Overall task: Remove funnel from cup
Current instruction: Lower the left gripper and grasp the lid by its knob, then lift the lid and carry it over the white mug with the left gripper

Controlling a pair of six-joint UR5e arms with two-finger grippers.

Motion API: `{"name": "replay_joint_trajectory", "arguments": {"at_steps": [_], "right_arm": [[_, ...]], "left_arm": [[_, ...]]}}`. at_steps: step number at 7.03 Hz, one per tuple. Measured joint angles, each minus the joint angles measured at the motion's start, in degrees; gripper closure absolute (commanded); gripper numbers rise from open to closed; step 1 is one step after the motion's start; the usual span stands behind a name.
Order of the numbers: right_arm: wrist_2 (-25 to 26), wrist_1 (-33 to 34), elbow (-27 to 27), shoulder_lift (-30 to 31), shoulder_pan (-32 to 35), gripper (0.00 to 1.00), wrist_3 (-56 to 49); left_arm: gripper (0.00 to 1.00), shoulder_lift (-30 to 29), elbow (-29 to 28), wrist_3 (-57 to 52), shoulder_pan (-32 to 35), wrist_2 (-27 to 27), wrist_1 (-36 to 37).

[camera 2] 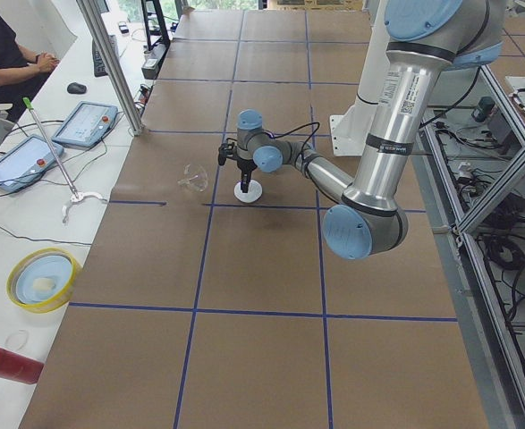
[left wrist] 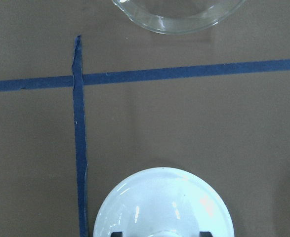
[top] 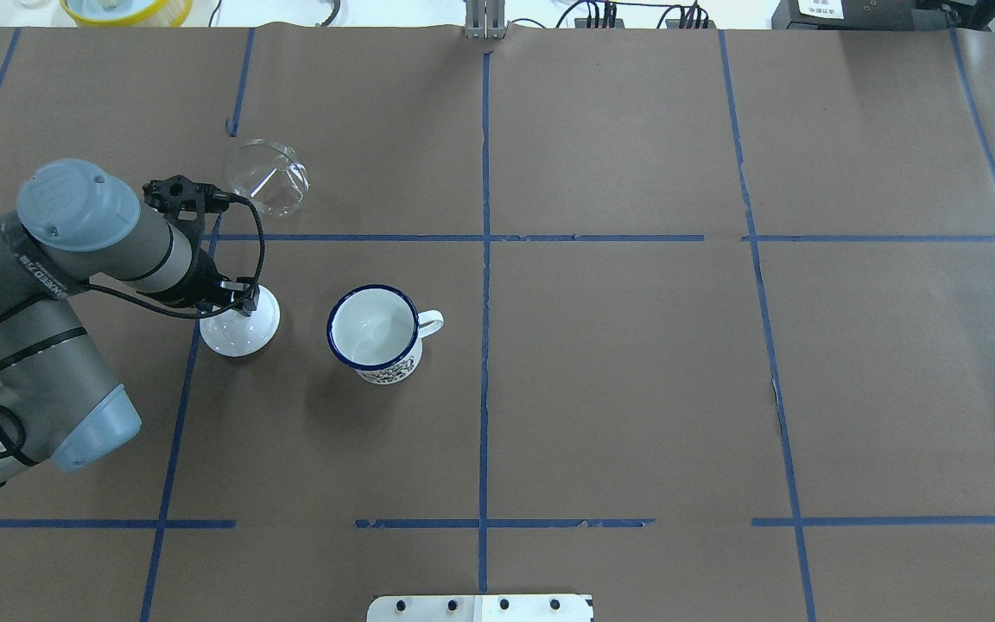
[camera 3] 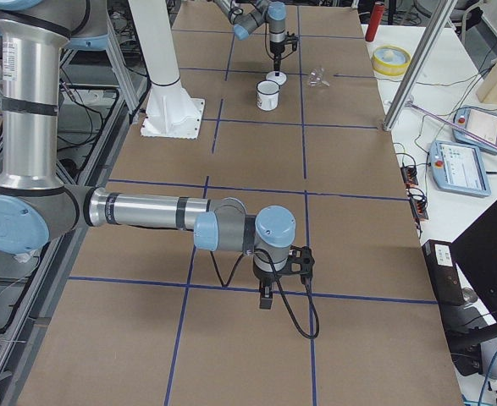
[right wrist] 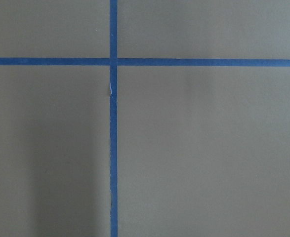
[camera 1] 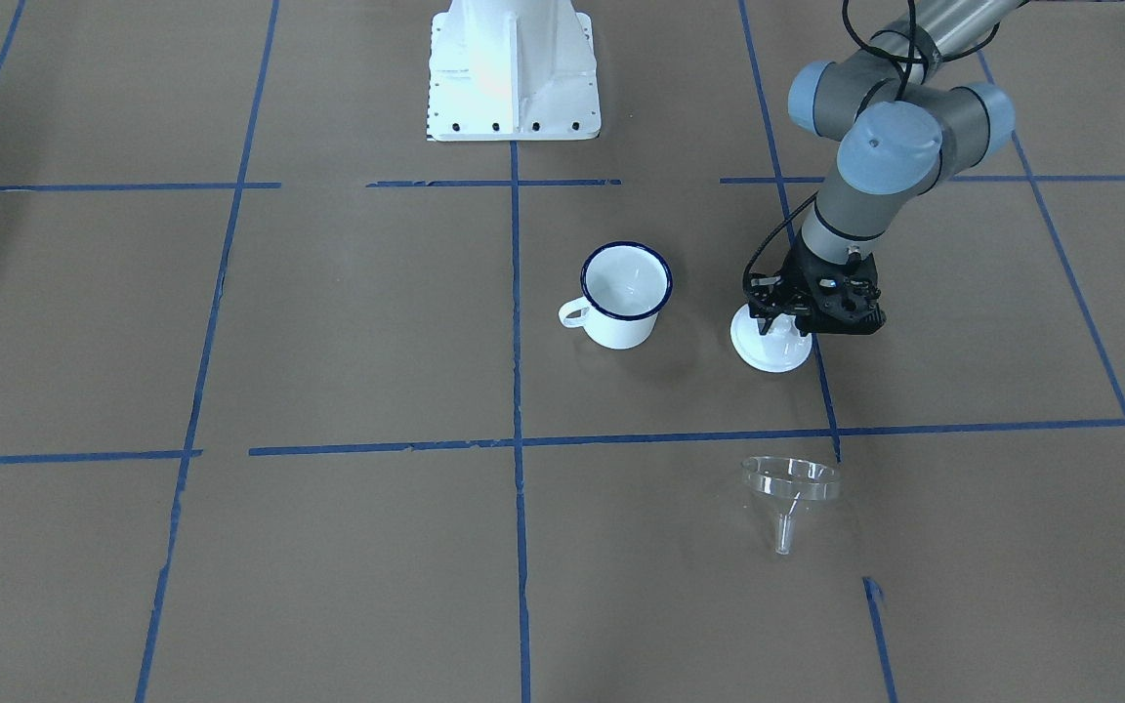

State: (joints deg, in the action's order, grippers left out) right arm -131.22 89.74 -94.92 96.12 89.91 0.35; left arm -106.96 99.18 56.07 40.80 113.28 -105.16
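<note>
The clear funnel lies on its side on the brown table, out of the cup; it also shows in the overhead view and at the top of the left wrist view. The white enamel cup with a dark blue rim stands upright and empty. My left gripper points down beside the cup, its jaws closing around the knob of a white round lid that rests on the table. My right gripper hangs over bare table far from the cup; I cannot tell whether it is open or shut.
The robot's white base stands at the table's robot-side edge. Blue tape lines grid the brown table. A yellow bowl and operators' tablets lie beyond the far edge.
</note>
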Motion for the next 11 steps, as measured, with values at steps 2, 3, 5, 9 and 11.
{"name": "replay_joint_trajectory", "arguments": {"at_steps": [2, 3, 5, 9, 11], "right_arm": [[0.0, 0.0, 0.0, 0.0, 0.0, 0.0, 0.0], [0.0, 0.0, 0.0, 0.0, 0.0, 0.0, 0.0], [0.0, 0.0, 0.0, 0.0, 0.0, 0.0, 0.0], [0.0, 0.0, 0.0, 0.0, 0.0, 0.0, 0.0], [0.0, 0.0, 0.0, 0.0, 0.0, 0.0, 0.0]], "left_arm": [[0.73, 0.1, 0.1, 0.0, 0.0, 1.2, 0.1], [0.9, 0.1, 0.3, 0.0, 0.0, 1.3, 0.1], [1.0, 0.2, 0.9, 0.0, 0.0, 1.3, 0.3], [1.0, 0.0, 11.4, -1.5, 1.3, 1.3, 12.0], [1.0, -3.1, 20.0, -3.6, 3.5, 1.7, 26.1]]}}
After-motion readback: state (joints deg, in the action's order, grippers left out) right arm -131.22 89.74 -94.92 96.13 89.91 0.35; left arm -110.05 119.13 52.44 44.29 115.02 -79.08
